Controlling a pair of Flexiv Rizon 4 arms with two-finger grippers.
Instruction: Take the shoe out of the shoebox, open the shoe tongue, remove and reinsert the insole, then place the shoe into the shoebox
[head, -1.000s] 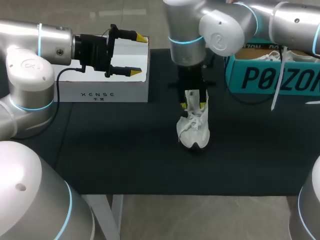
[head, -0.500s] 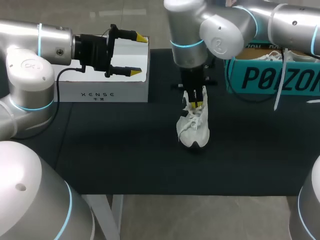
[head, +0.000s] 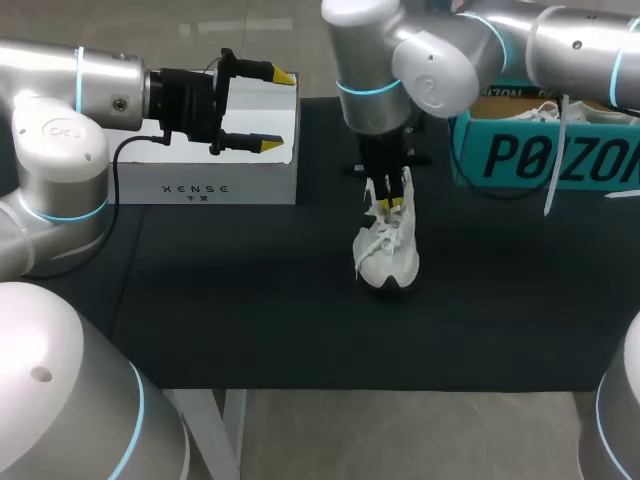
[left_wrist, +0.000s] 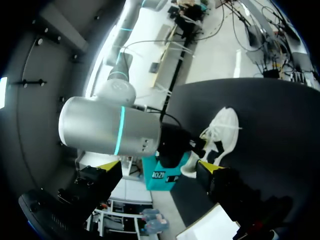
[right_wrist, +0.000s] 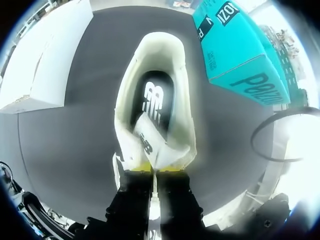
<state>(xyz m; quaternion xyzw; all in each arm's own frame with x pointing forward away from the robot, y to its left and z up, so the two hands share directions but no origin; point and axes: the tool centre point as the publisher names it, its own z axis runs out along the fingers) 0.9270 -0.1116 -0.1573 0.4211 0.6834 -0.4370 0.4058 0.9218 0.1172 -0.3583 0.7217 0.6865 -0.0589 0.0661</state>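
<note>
White soft shoe (head: 387, 258) w/ floppy laces sits mid black cloth table (head: 250, 290), long way 12-to-6, toe at 6. R claw (head: 390, 207) pinches its tongue (right_wrist: 150, 144) tight (dark insole (right_wrist: 156, 97) shows inside). Teal card shoebox (head: 545, 155) at 2. L claw (head: 277, 110) gapes wide at 10, holding nothing.

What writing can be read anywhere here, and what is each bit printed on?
"XENSE": front of the white box; the tiny line beneath is too small to read.
"POIZON": side of the teal shoebox, partly covered by a white strip.
"NB" logo: insole inside the shoe.
</note>
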